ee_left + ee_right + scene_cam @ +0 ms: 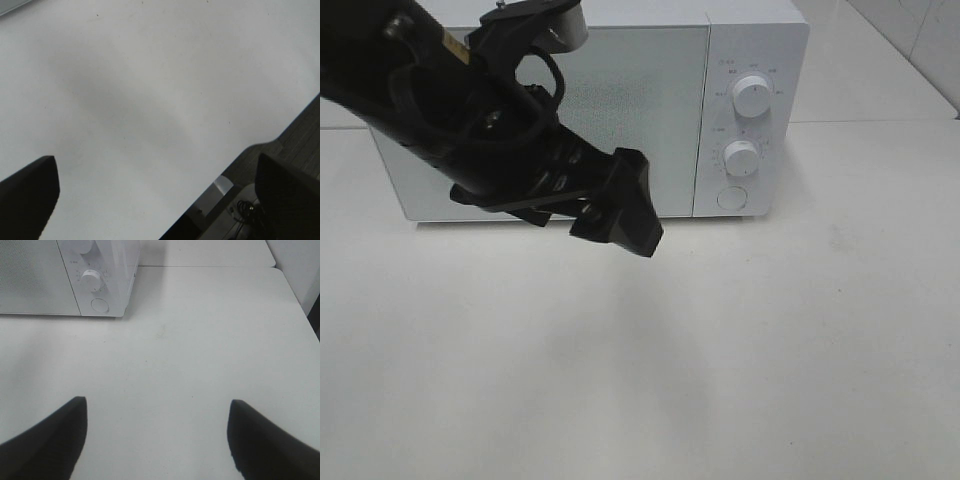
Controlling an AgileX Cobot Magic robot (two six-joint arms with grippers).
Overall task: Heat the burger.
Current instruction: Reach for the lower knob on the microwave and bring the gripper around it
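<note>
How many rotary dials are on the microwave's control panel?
2. The upper dial sits directly above the lower dial on the right-hand panel of the microwave; a round button lies below them. That panel is unobstructed.

Black arm, dark blunt fingers

The left arm (470, 115) is matte black, with a looped black cable (558, 72), a yellowish label (451, 47) (unreadable) and a pale cap (567, 30); left fingers (27, 197) and right fingers (45, 440) are dark wedges.

Left gripper (156, 162), jaws wide apart, over white table (150, 90) — dark floor (305, 125) beyond.
</note>
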